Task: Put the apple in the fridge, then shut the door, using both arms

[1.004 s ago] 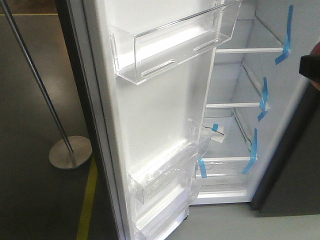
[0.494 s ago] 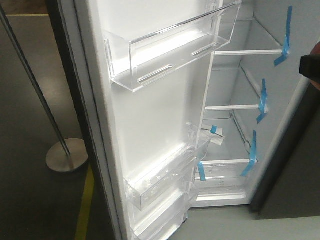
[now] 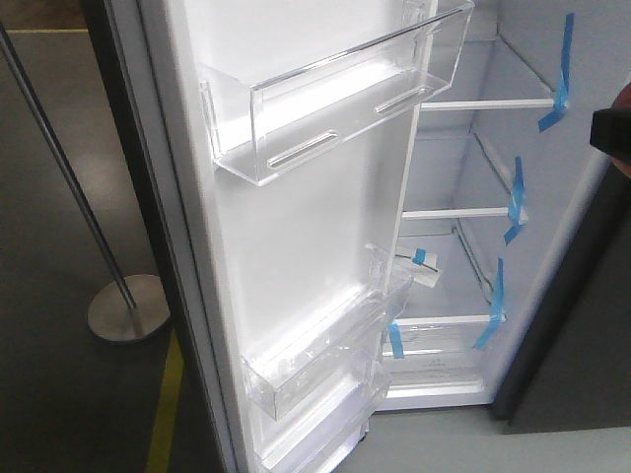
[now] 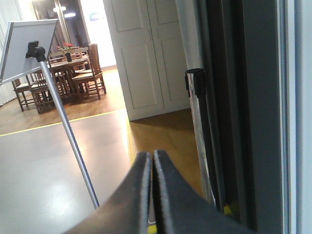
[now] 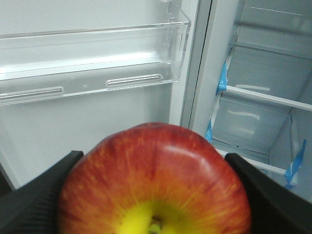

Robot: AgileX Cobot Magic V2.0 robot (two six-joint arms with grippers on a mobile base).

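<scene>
While the right gripper clamps the apple between its two black fingers, one on each side of the fruit, the left gripper has its two dark fingers pressed flat together with nothing between them. Red skin with a yellow patch around the stem pit fills the lower half of the right wrist view, and the fruit hangs in the air in front of the open fridge, not yet on any shelf. Just behind it on the left is a clear bin on the white inner face of the door, which stands wide open; to the right lie the glass shelves of the white interior, their front corners marked with strips of blue tape. Two more clear bins sit low on the door. Past the left gripper, a chrome barrier post stands beside the dark grey outer face. Farther out, a slanted metal pole carries a sign board and ends in a round base on the grey floor, beside a yellow floor line.
</scene>
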